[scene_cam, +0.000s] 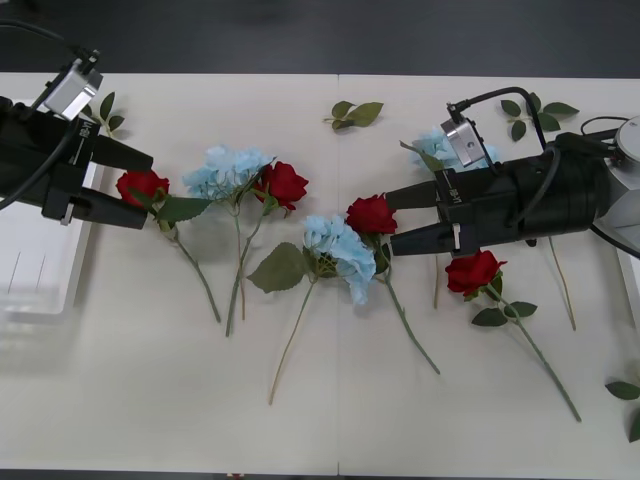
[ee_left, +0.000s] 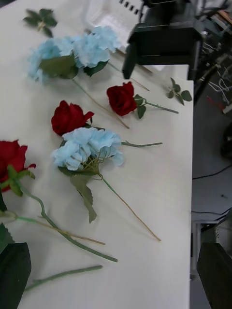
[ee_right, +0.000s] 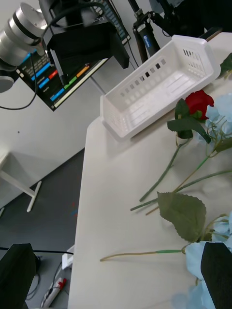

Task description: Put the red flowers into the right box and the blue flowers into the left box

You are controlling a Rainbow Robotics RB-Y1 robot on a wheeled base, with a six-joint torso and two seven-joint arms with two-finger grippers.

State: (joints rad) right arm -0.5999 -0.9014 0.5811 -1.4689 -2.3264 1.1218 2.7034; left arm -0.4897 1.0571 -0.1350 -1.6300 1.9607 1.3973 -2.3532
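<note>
The left gripper [scene_cam: 143, 186], fingers wide, frames the nine o'clock red rose [scene_cam: 141, 186]. The right gripper [scene_cam: 398, 216], also wide, faces the central rose [scene_cam: 371, 214]. The right wrist view reveals the slotted left box [ee_right: 159, 87], and the blue flowers [scene_cam: 340, 255] lie at the view's right edge.

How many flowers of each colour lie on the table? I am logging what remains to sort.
Red flowers: 4
Blue flowers: 4
Total: 8
</note>
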